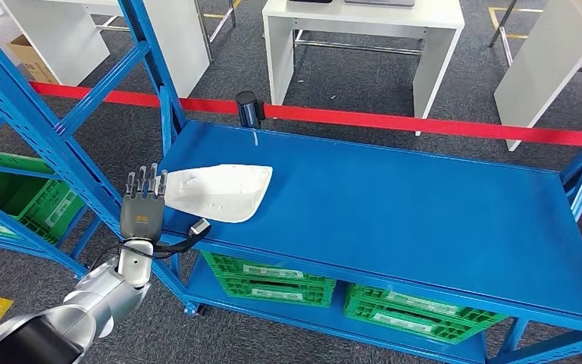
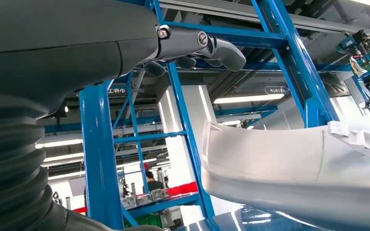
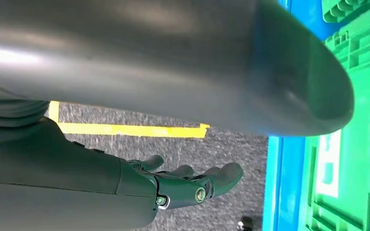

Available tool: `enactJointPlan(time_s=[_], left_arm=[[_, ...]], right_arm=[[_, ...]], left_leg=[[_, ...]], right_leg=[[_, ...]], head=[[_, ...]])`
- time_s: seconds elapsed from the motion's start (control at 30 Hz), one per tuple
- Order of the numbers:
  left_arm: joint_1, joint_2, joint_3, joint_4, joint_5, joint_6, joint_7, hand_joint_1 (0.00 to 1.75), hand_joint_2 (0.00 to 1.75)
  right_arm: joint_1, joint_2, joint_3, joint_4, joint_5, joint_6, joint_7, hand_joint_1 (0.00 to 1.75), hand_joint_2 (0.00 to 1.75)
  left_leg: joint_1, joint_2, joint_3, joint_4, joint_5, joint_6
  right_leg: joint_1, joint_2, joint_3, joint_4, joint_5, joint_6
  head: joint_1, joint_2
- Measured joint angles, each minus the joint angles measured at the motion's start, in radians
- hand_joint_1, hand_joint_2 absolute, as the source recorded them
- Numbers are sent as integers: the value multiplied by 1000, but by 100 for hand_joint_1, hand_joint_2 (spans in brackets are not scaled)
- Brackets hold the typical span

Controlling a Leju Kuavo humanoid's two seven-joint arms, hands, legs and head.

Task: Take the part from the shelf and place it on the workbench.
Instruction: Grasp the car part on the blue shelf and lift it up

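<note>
At nine o'clock of the white part [image 1: 220,192], the left hand [image 1: 142,206] is being held spread and empty; the part [image 2: 294,178] is resting on the shelf [image 1: 424,205] top.

1. A dark hanging sign [image 2: 276,90] in the hall behind the shelf frame carries pale characters, too small to read.
2. A second dark sign [image 2: 117,90] bears mirrored or turned characters, not legible.
3. White labels [image 1: 271,271] on the green crates under the shelf show print too fine to read.
4. A small mark on the back of the left hand [image 1: 141,214] is illegible.
</note>
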Motion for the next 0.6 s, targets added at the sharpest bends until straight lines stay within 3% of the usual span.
enactJointPlan(time_s=[0.27,0.6], left_arm=[[12,3,-20,-45,0,4,6,0,175],[14,3,-42,-109,-1,6,2,0,175]], right_arm=[[14,-35,0,-27,5,0,-19,0,0],[21,-41,0,-47,20,0,-8,0,0]], left_leg=[[0,0,0,0,-1,1],[0,0,0,0,-1,2]], right_leg=[[0,0,0,-1,0,0],[0,0,0,-2,0,1]], head=[[0,0],[0,0]])
